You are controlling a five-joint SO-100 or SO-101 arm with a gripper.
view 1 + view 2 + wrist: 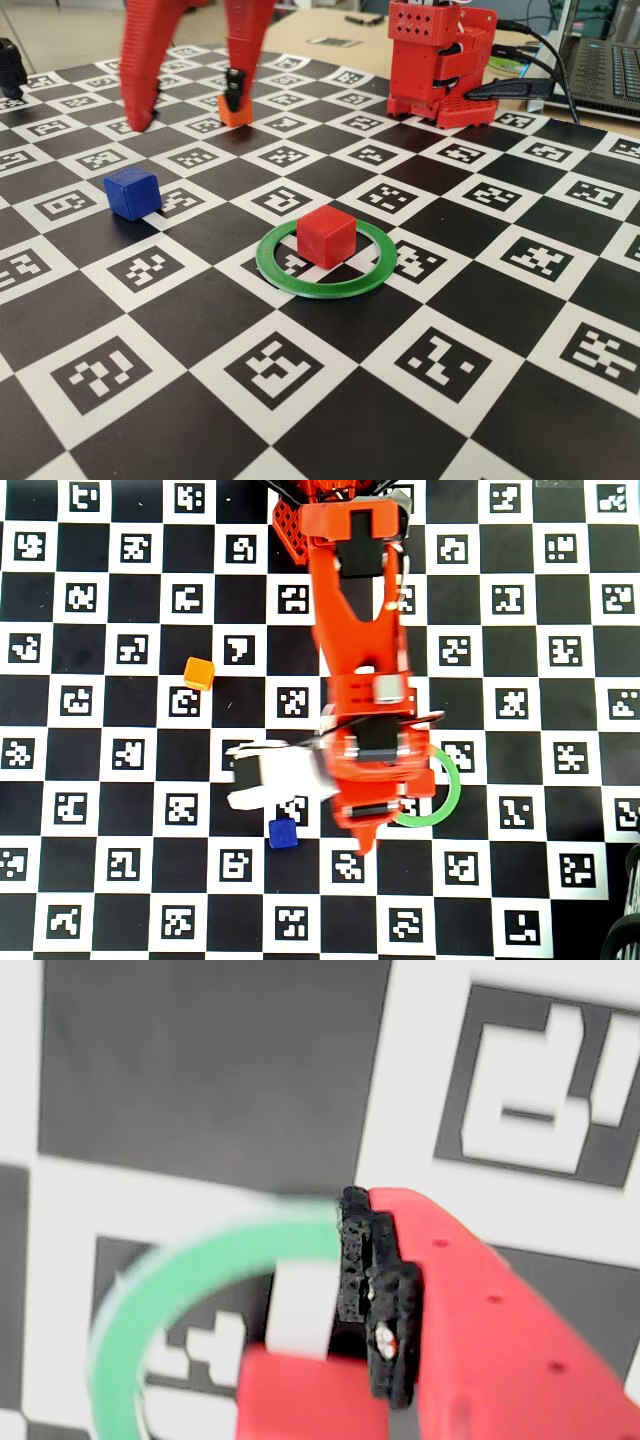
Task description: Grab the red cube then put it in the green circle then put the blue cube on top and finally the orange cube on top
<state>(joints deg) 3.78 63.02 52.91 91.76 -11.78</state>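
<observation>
1. Gripper [190, 112] hangs raised, fingers spread apart, holding nothing.
2. Red cube [326, 236] sits inside the green circle [300, 282], ready as base.
3. Blue cube [132, 192] lies left on the counter [420, 200]; orange cube [236, 110] far behind.

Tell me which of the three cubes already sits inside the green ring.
The red cube sits inside the green circle; the blue cube and orange cube rest outside on the checkered board.
</observation>
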